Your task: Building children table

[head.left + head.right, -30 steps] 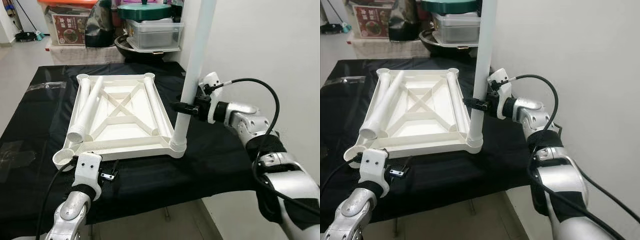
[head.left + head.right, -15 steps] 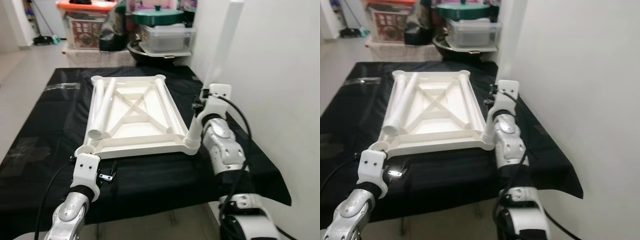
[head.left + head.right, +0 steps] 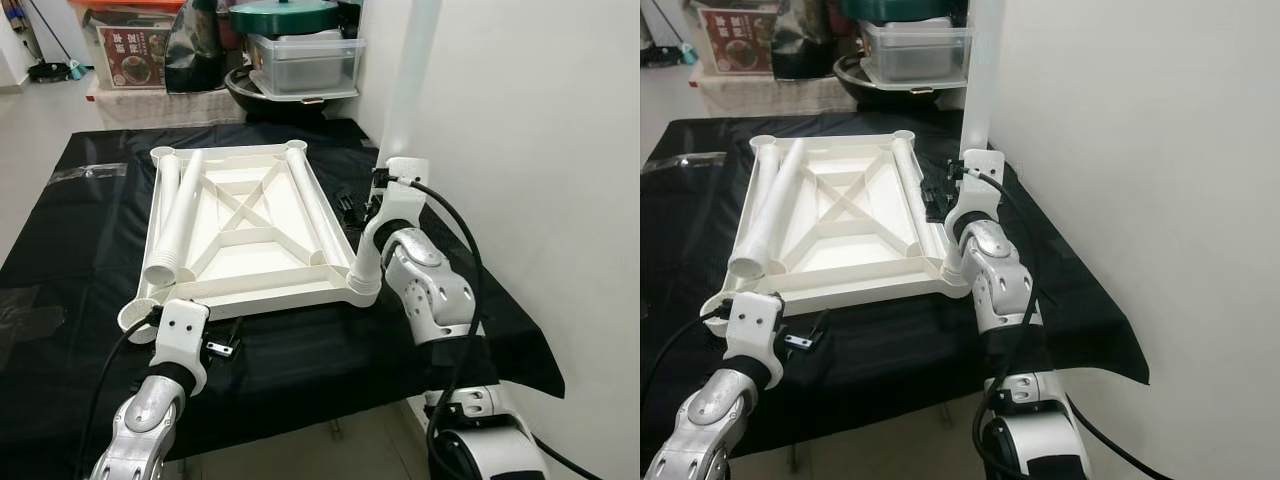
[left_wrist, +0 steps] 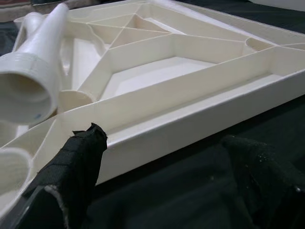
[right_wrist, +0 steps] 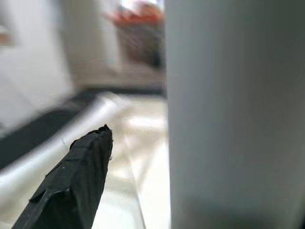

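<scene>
The white table top [image 3: 262, 289] lies upside down on the black-covered table [image 3: 80, 220]. One white leg [image 3: 405, 90] stands upright in its near right corner socket. My right gripper [image 3: 350, 210] is at this leg, low down, fingers pointing over the table top. In the right wrist view one black finger [image 5: 76, 191] stands apart from the leg [image 5: 238, 119], and the other finger is hidden behind it. A loose leg [image 3: 178, 215] lies in the left side of the top. My left gripper [image 3: 222, 347] is open just before the near rim [image 4: 200, 114], holding nothing.
A white wall runs close along the right of the table. Behind the table stand a clear box with a green lid [image 3: 300, 55], a red-labelled box [image 3: 135, 45] and a black bag [image 3: 195, 50]. The cloth hangs over the near edge [image 3: 300, 400].
The camera has shifted. My right arm has folded in from its reach on the right; the wrist now sits against the upright leg, which the gripper clamped a second ago. The left arm holds still.
</scene>
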